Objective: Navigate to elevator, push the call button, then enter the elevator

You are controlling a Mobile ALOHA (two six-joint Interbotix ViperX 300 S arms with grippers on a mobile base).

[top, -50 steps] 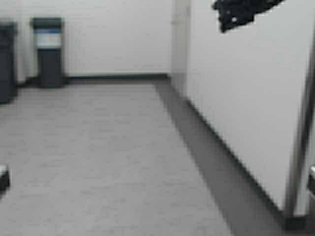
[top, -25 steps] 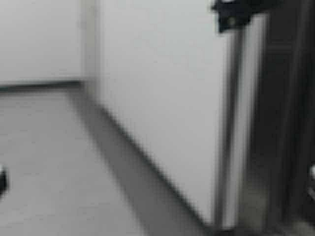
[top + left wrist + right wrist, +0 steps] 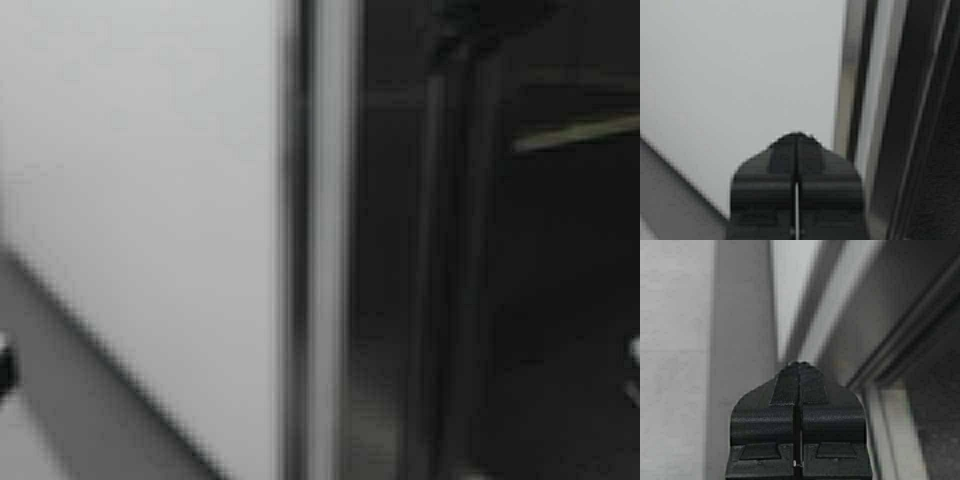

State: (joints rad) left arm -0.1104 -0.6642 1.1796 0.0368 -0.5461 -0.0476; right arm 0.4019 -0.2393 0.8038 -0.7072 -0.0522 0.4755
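1 white wall (image 3: 140,200): smooth, matte, flat, filling the left half of the high view, ending at a vertical edge.

1 baseboard strip (image 3: 90,400): darker grey band running diagonally along the foot of the wall, meeting a small patch of pale floor (image 3: 15,450) at the lower left corner.

1 elevator (image 3: 480,300): occupies the right half of the high view, directly beside the wall. Its frame (image 3: 330,240) is a tall, pale, brushed-metal upright, straight-edged, touching the wall's end. Beyond it lie dark vertical metal bands; the doorway is open onto the dark car. 1 pale slanted streak (image 3: 575,132) crosses the dark area at upper right; its nature is unclear.

Call button: cannot be made out in any view.

1 left gripper (image 3: 796,145): black, moulded plastic, ribbed pads, tapering to a blunt point. Fingers pressed together with only a hairline seam, holding nothing. Wall and steel frame lie beyond it.

1 right gripper (image 3: 799,371): same build and shape. Fingers closed flat against each other, holding nothing.
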